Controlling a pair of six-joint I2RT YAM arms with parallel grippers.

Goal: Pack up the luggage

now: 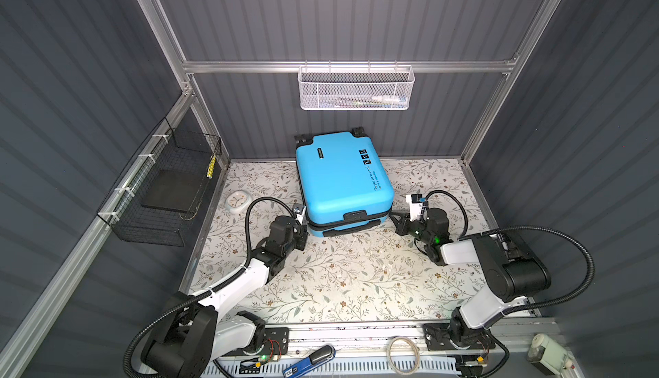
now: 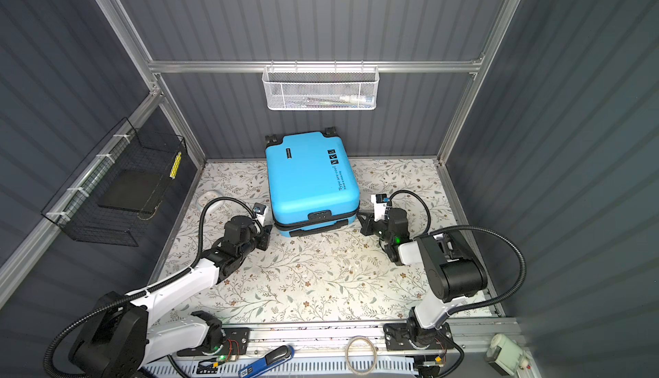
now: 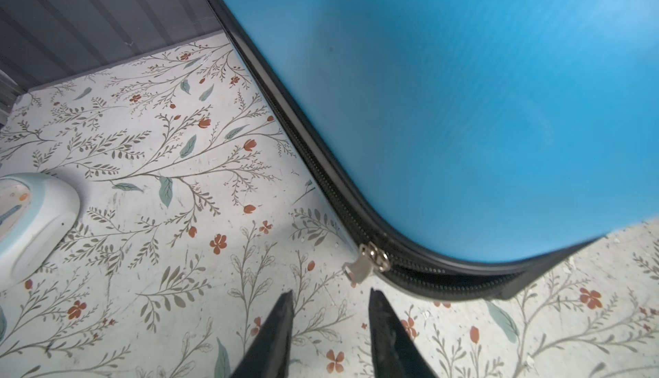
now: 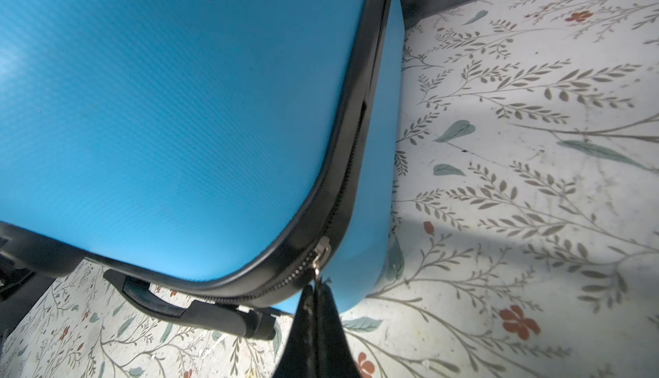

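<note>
1. The small bright blue hard-shell luggage (image 1: 342, 180) is being kept flat at the back middle of the floral-printed tabletop (image 1: 356, 276), with its wheels toward the rear wall and its handle toward the arms.
2. Zipping is judged to be the step in hand. The silver right zipper pull (image 4: 319, 255), at the near right corner, is being pinched by the right gripper (image 4: 315, 289), whose fingers are pressed together on the tab.
3. The left gripper (image 3: 330, 292) is being held spread and empty, just short of the silver left zipper pull (image 3: 363, 264) at the near left corner.
4. For a clean result, that tab is best centred between the jaws before closing. Each pull is best drawn along the curved black track, not away from the shell, so that the case is not being dragged.
5. The shell is being lit as glossy and finely ribbed, with black trim, lettering and stickers. Along the front the halves appear not yet drawn tight.
6. Well apart, a white mesh basket (image 1: 356, 87) and a black wire basket (image 1: 160, 187) are being left on the walls.
</note>
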